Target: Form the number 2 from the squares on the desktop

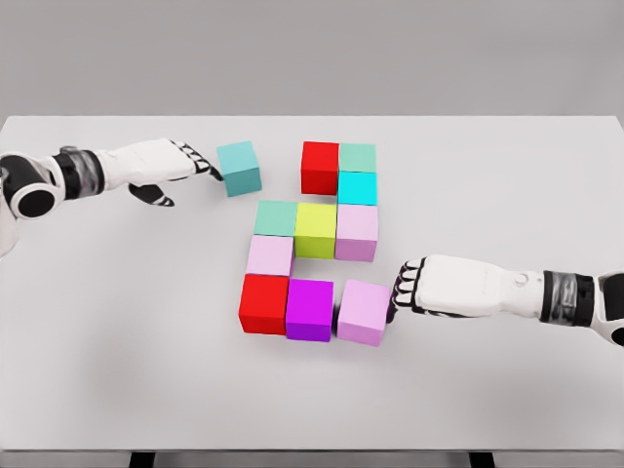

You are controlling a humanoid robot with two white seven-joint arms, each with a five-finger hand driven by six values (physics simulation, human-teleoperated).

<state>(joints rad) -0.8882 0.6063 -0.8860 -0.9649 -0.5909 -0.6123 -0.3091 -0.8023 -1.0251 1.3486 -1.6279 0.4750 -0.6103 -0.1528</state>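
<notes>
Several coloured cubes lie on the white table (117,322). A red cube (320,167), a green cube (358,157) and a cyan cube (358,188) form the top group. Below run a green cube (276,217), a yellow-green cube (316,230) and a pink cube (357,232). A pale pink cube (270,255) sits over the bottom red cube (264,303), with a magenta cube (310,309) beside it. A teal cube (239,168) lies apart at upper left; my left hand (200,162) touches its left side with extended fingers. My right hand (402,289) touches the right side of a slightly rotated pink cube (364,312).
The table's front edge runs along the bottom, with dark legs (142,458) showing beneath it. A grey wall rises behind the far edge.
</notes>
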